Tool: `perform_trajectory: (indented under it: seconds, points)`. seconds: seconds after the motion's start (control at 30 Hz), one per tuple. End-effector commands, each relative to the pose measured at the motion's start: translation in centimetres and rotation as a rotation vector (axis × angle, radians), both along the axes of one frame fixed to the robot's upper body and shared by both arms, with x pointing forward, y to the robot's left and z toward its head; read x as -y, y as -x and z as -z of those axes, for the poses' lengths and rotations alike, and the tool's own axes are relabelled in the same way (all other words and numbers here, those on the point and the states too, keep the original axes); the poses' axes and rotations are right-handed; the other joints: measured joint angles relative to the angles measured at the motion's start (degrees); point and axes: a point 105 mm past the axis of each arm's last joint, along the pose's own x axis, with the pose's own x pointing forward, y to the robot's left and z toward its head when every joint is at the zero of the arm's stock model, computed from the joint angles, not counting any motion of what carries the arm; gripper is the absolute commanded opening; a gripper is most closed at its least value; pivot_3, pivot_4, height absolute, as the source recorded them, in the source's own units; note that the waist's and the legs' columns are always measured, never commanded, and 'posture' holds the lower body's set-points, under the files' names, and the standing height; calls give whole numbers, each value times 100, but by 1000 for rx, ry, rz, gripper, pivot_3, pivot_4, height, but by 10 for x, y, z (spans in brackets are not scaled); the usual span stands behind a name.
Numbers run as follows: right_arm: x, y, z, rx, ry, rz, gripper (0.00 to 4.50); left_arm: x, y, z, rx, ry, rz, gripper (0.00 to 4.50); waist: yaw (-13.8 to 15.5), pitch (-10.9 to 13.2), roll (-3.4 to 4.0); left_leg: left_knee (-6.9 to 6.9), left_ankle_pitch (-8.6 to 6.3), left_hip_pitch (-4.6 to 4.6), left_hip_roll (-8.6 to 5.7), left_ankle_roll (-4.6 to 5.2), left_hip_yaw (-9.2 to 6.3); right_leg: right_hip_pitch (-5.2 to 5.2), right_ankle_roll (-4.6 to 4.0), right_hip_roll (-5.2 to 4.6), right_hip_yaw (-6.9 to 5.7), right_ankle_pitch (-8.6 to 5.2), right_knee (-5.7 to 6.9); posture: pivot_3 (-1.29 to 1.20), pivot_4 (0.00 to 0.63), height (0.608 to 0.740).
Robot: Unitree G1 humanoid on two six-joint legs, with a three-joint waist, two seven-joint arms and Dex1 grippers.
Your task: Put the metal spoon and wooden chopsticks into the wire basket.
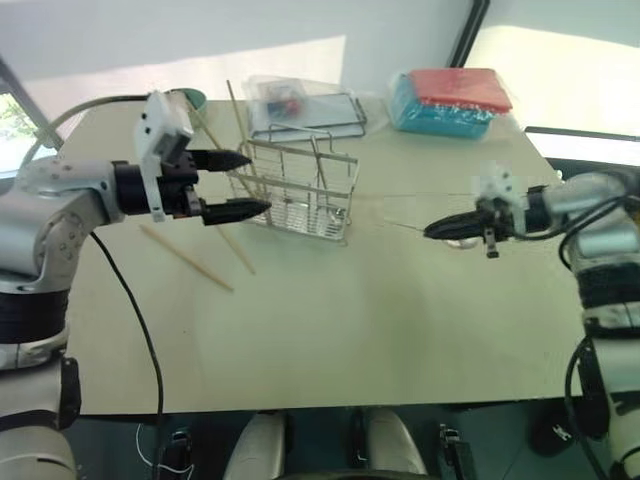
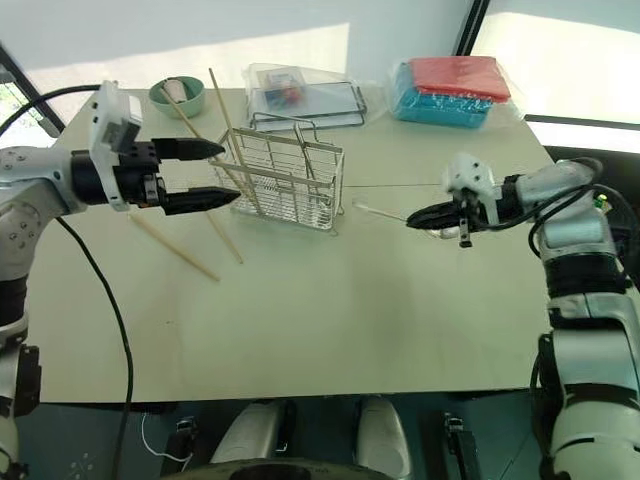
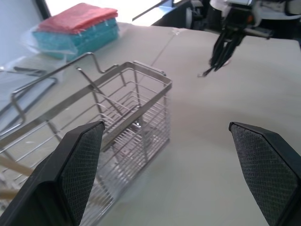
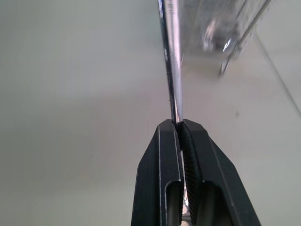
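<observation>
The wire basket stands upright at the table's middle left. A wooden chopstick leans upright in its left end, and others lie on the table beside it. My left gripper hovers open at the basket's left end with nothing between its fingers; the left wrist view looks over the basket. To the right of the basket, above the table, my right gripper is shut on the thin handle of the metal spoon, which points toward the basket.
A green bowl sits at the back left. Behind the basket lies a flat tray with clear plastic bags. A teal and red pack is at the back right. Bare table lies in front.
</observation>
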Motion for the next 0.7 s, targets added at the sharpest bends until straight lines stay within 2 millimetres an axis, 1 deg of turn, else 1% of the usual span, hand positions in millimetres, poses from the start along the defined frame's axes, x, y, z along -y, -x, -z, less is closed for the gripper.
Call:
perform_trajectory:
  seconds: [0.03,0.1,0.13,0.2,0.3,0.37,0.43,0.5,0.57,0.7]
  points:
    - [-14,6,-61,68,-266,51,23,-9,-1,-18,65,37,-43,4500,-5,0,0,0,-1,0,0,2,0,0,0,-1,0,0,0,0,150,667]
    - [-30,4,-92,100,-441,79,23,-12,-3,-21,76,55,-66,4500,-24,0,0,-1,-2,1,2,2,-1,-4,-2,0,1,1,2,0,150,667]
    - [-40,1,-104,111,-511,93,23,-13,-4,-23,81,65,-75,4500,-38,0,0,-1,-1,1,4,2,-1,-8,-3,1,1,2,2,0,150,667]
    - [-55,-3,-116,122,-591,115,23,-14,-6,-25,88,77,-87,4500,-26,-1,0,-2,-1,6,11,0,-3,-12,-9,2,3,5,6,0,150,667]
    - [-94,-17,-127,167,-684,161,23,-15,-9,-26,99,92,-103,4500,-23,-6,-6,-6,1,6,10,-2,-12,-16,-12,5,2,7,16,0,150,667]
    - [-119,-25,-123,187,-700,190,23,-15,-8,-25,102,96,-110,4500,-25,-6,-7,-9,2,1,2,-5,-10,-26,-12,5,2,8,21,0,150,667]
    - [-135,-35,-115,187,-716,233,23,-16,-8,-25,105,99,-118,4500,-19,-7,-9,-7,16,-8,-3,-28,-9,-35,-12,3,4,8,33,0,150,667]
    - [-143,-43,-105,178,-724,269,23,-17,-8,-25,107,102,-127,4500,6,-9,-14,-3,18,-15,-11,-30,-10,-47,-11,-2,4,8,65,0,150,667]
    - [-150,-49,-95,167,-728,286,23,-18,-6,-25,106,103,-132,4500,13,-12,-22,0,17,-17,-15,-28,-13,-69,-11,-3,4,8,66,0,150,667]
    - [-159,-51,-76,148,-725,291,23,-20,-1,-24,102,91,-139,4500,-32,-14,-25,-1,4,-17,-18,-6,-11,-69,-11,-2,6,8,68,0,150,667]
